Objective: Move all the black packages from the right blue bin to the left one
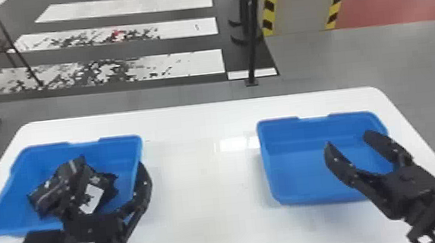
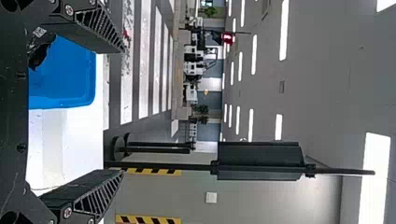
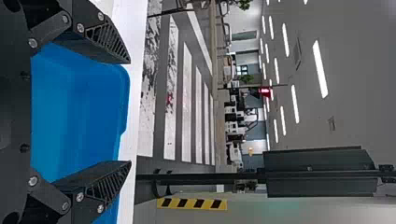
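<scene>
Looking all but finished — black packages (image 1: 46, 193) sit in the left bin (image 1: 121, 151) — left hand (image 2: 123, 111), right hand (image 3: 130, 112) gape wide, empty.

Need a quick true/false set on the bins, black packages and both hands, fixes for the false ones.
1. The right hand is open at the right bin. True.
2. The black packages lie in the right bin. False: they lie in the left bin.
3. A white label shows on a package. True.
4. The left hand grips a package. False: it is open, nothing held.
5. The bins touch. False: table shows between them.
</scene>
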Motion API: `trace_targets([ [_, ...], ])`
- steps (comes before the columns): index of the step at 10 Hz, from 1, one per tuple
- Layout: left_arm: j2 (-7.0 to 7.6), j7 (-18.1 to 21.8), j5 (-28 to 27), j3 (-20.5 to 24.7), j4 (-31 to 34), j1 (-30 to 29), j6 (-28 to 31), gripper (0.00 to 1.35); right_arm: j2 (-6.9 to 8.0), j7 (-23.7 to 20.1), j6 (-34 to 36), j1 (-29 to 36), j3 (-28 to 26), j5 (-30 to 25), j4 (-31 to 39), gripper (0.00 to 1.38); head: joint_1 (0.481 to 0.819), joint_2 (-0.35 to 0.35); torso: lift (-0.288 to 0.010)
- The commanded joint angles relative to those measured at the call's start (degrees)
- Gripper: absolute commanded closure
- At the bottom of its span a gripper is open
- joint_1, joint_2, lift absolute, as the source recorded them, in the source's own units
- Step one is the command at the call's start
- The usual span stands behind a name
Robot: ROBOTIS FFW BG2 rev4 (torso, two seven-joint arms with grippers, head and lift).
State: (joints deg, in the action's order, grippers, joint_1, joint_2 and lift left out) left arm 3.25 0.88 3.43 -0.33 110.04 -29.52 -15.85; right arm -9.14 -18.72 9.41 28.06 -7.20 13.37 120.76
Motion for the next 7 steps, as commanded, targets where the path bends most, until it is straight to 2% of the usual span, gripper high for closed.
trace_targets([
  [1, 0.00, 0.00, 0.00, -0.01, 0.00, -0.01, -0.05, 0.13, 0.00, 0.00, -0.69, 0.20, 0.00, 0.46, -0.03, 0.28, 0.695, -0.002, -0.154],
  [7, 0.09, -0.44, -0.11, -0.47, 0.28, -0.15, -0.47, 0.13, 0.09, 0.09, -2.10, 0.62, 0.00, 1.72, -0.45, 0.28, 0.695, -0.004, -0.154],
])
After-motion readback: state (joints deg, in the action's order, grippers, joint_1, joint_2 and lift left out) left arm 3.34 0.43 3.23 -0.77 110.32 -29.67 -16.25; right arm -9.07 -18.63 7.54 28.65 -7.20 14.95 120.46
